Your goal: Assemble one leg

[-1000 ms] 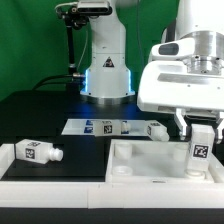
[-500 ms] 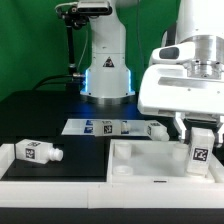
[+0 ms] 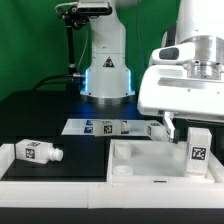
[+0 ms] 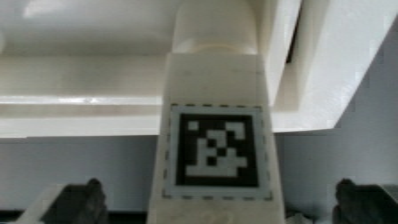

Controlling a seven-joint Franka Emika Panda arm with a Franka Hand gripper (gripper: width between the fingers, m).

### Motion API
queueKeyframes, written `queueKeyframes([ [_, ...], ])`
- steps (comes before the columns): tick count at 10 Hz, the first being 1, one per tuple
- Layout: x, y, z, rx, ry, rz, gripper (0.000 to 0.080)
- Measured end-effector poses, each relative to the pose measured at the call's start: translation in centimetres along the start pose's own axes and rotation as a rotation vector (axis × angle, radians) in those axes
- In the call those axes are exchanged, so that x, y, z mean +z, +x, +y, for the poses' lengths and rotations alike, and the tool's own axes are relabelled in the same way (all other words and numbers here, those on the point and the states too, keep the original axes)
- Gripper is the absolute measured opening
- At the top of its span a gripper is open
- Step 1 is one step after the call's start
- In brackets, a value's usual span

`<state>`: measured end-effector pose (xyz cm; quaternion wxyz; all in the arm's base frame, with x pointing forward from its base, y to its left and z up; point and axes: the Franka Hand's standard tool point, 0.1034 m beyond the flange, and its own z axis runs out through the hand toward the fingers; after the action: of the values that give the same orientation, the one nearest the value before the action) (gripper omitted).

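A white leg (image 3: 200, 148) with a black-and-white tag stands upright at the corner of the white tabletop (image 3: 140, 162) on the exterior view's right. My gripper (image 3: 198, 128) is right above it, open, with its fingers spread on either side and not touching the leg. In the wrist view the leg (image 4: 217, 130) fills the middle, its far end going down into the tabletop's rim (image 4: 89, 95). The two dark fingertips (image 4: 80, 203) sit well clear of its sides. The gripper (image 4: 222, 205) holds nothing.
A second leg (image 3: 35, 152) lies on its side beside a white part at the exterior view's left. Another leg (image 3: 157, 128) lies by the marker board (image 3: 105, 127). The arm's base (image 3: 105, 70) stands behind, on the black table.
The fingers have spread apart and let go of the upright leg. The leg stays standing in the tabletop corner.
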<state>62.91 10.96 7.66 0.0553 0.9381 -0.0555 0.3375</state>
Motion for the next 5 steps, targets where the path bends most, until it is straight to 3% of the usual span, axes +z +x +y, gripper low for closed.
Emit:
queueKeyframes([
  [3, 0.06, -0.14, 0.01, 0.0, 0.0, -0.011, 0.0649],
  [5, -0.44, 0.27, -0.41, 0.012, 0.013, -0.051, 0.0649],
])
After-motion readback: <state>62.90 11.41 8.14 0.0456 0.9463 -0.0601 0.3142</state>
